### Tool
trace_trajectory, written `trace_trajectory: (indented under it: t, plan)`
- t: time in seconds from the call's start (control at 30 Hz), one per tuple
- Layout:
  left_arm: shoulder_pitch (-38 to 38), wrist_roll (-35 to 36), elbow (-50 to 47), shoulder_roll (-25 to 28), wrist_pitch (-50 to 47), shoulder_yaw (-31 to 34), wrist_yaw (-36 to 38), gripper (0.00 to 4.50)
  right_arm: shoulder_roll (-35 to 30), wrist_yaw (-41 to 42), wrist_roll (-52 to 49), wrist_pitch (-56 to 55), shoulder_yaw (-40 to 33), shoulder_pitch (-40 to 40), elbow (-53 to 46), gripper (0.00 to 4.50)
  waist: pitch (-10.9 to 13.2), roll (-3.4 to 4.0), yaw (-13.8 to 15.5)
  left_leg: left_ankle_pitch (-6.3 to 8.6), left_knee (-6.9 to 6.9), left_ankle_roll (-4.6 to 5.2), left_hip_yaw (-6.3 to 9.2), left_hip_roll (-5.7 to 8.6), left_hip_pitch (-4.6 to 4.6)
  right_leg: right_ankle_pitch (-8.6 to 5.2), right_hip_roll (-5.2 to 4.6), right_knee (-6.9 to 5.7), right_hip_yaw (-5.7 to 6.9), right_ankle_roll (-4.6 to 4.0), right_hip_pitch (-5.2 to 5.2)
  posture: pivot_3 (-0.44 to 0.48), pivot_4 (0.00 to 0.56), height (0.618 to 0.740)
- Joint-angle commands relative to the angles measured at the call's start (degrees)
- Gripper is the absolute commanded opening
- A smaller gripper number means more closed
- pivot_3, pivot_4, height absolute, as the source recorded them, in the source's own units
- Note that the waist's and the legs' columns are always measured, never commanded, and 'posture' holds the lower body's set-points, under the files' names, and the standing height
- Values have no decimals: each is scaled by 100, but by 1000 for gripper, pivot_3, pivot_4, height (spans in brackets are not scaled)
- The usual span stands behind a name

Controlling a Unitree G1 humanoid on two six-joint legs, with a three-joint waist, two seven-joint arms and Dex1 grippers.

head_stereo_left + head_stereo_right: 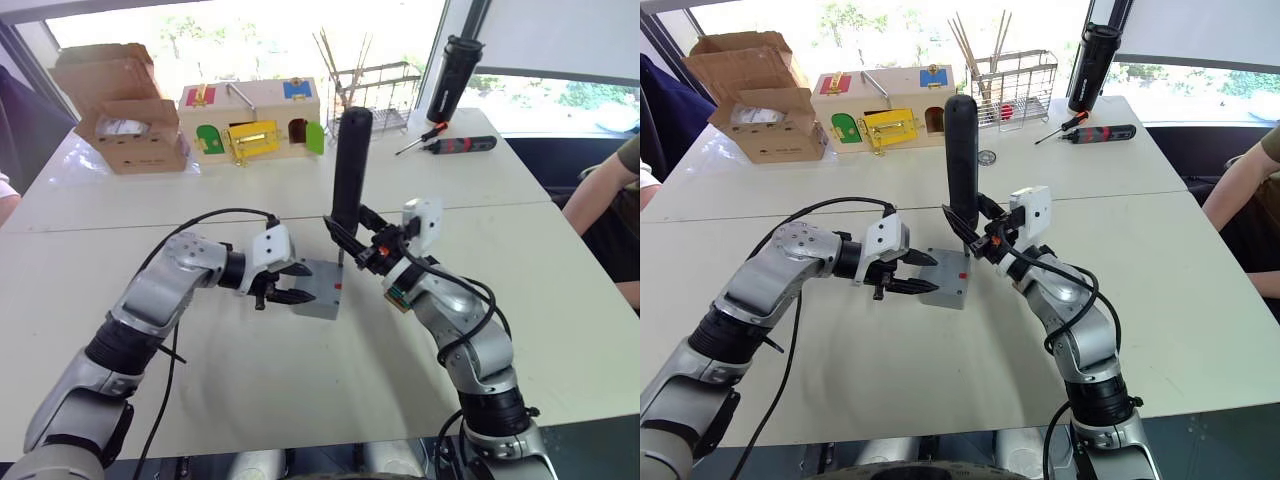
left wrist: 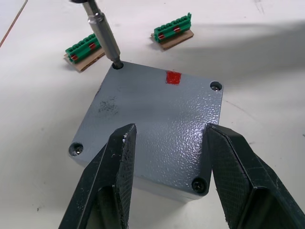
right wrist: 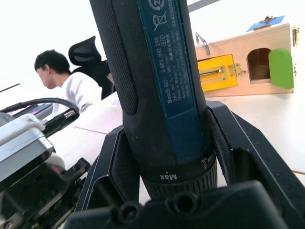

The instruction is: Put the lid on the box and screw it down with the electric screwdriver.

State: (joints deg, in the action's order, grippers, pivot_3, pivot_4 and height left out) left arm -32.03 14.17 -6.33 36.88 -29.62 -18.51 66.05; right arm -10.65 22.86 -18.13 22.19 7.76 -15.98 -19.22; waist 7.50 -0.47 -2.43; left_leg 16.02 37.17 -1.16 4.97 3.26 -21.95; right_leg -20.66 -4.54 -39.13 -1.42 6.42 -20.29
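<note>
- Looking down from the head: the electric screwdriver (image 1: 962,160) stands upright, long axis vertical, bit down on the far corner of the lid (image 1: 949,277), which sits on the box mid-table (image 1: 1160,300). The right gripper (image 1: 975,235) clamps its lower body. The left gripper (image 1: 290,283) is at the lid's left edge, fingers spread apart and holding nothing.
- Left wrist: the metal bit (image 2: 105,34) sits in a corner hole; three corners show screw heads. A red mark (image 2: 173,77) is near the far edge. The box walls are mostly hidden.
- Right wrist: the screwdriver barrel reads "Bosch GO" and "Max"; smaller print is illegible. A seated person (image 3: 71,86) sits beyond.
</note>
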Motion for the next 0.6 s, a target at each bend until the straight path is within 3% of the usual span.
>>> trace_trajectory:
  t: [0.03,0.2,0.6]
  plan:
    - [-16,-121,40,19,-1,-48,-17,2328,-20,-41,207,253,189,327,680,1788,0,0,1,0,0,0,0,0,5,0,-1,1,0,0,0,0,150,740]
    - [-19,-139,54,15,-4,-69,-38,2328,-11,-86,227,121,150,423,741,1788,0,0,6,5,-17,7,0,0,50,-1,-3,14,-3,-1,31,0,150,740]
    - [-31,-253,126,-62,36,-111,-55,2328,-35,-279,423,-115,212,691,892,1788,-14,-9,35,7,-21,7,11,-3,64,-1,-1,58,0,-1,65,0,150,740]
